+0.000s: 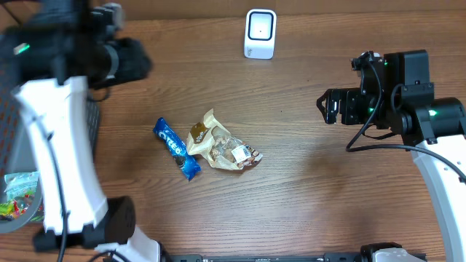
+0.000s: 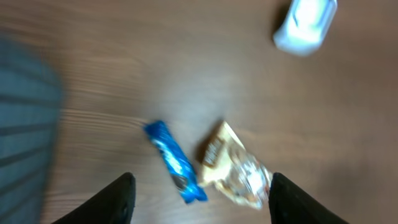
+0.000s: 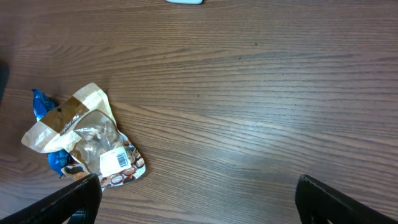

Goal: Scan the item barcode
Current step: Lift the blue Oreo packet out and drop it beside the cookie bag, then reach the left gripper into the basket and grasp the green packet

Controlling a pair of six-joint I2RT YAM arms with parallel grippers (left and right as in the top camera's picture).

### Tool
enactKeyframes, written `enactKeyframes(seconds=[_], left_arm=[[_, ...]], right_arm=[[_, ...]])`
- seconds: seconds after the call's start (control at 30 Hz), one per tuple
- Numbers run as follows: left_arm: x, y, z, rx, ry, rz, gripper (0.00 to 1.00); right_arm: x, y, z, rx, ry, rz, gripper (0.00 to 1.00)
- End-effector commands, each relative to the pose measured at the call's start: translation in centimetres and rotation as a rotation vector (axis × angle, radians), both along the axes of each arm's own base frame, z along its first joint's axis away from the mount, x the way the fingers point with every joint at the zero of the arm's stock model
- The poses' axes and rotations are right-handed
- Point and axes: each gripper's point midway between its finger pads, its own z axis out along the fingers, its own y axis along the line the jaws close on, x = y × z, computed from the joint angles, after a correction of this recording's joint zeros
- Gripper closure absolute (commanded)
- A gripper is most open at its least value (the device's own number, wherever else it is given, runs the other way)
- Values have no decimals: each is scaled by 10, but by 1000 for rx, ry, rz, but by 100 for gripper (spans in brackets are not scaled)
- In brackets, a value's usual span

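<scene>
Two items lie mid-table: a blue Oreo pack (image 1: pixel 176 148) and, touching its right side, a beige and clear snack bag (image 1: pixel 222 145). The bag's white barcode label (image 3: pixel 117 160) faces up. A white scanner (image 1: pixel 260 33) stands at the back. My left gripper (image 2: pixel 202 202) hovers high above the Oreo pack (image 2: pixel 174 160) and the bag (image 2: pixel 236 171), open, with nothing between its fingers. The view is blurred. My right gripper (image 1: pixel 329 108) hangs open to the right of the items, over bare wood, well clear of the bag (image 3: pixel 87 137).
My left arm (image 1: pixel 58 145) rises tall along the left edge and hides the table there. Beside it sits a dark mesh basket (image 1: pixel 92 124), with colourful packets (image 1: pixel 14 196) in it at the lower left.
</scene>
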Motion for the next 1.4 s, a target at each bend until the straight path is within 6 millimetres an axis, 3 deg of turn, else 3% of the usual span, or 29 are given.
enactKeyframes(seconds=[0.0,0.13,0.23,0.3,0.37,0.53,0.73,0.93,1.13,1.37], left_arm=[[-46,47,45,60,-126,225,35],[-111,110,58,151,-148,563,29],[-163,153,44,216,-78,840,21],[-182,172,28,203,-23,960,18],[-182,187,10,150,6,1012,16],[-156,231,-45,48,60,1029,14],[-136,256,-105,-17,234,1016,16],[-152,271,-157,-30,466,1106,16],[-182,290,-176,2,571,1270,14],[-182,298,-210,-4,578,1290,13]], right_arm=[[2,3,10,11,-22,7,0],[3,3,11,12,-25,7,0],[4,3,11,12,-31,7,0],[5,4,12,13,-34,7,0],[5,4,12,13,-36,7,0],[5,4,12,13,-35,7,0],[5,4,12,13,-36,7,0],[4,3,11,12,-29,7,0],[4,3,11,12,-29,7,0],[4,3,11,12,-28,7,0]])
